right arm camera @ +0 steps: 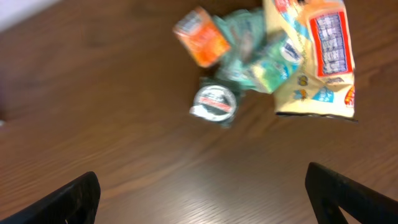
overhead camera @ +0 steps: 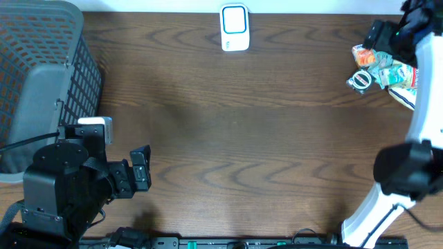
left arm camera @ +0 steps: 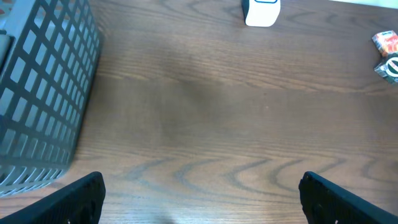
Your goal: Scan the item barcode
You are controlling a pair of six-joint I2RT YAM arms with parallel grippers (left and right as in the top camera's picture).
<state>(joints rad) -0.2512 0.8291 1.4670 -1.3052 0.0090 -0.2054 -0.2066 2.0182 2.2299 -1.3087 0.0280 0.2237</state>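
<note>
While left gripper (left arm camera: 202, 199) and right gripper (right arm camera: 208, 198) fingers stand apart, clustered packets (right arm camera: 267, 62) far right could invite a double pick, barcode hidden.

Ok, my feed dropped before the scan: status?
Left fingers open, empty. Right fingers open, empty, by the snack pile. Pile lying on table, white scanner at far edge. Nothing between them.

Matt wood-grain table (overhead camera: 228, 138), glossy plastic packets (right arm camera: 314, 68)
</note>
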